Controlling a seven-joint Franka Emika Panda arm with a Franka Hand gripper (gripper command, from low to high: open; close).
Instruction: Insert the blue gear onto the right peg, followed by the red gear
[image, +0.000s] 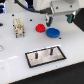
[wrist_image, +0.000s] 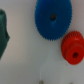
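Note:
The blue gear (image: 52, 32) lies flat on the white table, with the smaller red gear (image: 40, 27) just beside it toward the exterior view's left. My gripper (image: 57, 21) hangs above and slightly behind the blue gear, open and holding nothing. Nearer the camera lies the grey plate (image: 55, 56) with a black border and two short dark pegs. The right peg (image: 50, 51) stands bare. The wrist view looks straight down on the blue gear (wrist_image: 52, 19) and the red gear (wrist_image: 72, 46), which sit almost touching.
A pale wooden block-like object (image: 18, 26) stands on the table at the exterior view's left. The left peg (image: 38, 54) is also bare. A dark green blurred shape (wrist_image: 4, 32) fills one edge of the wrist view.

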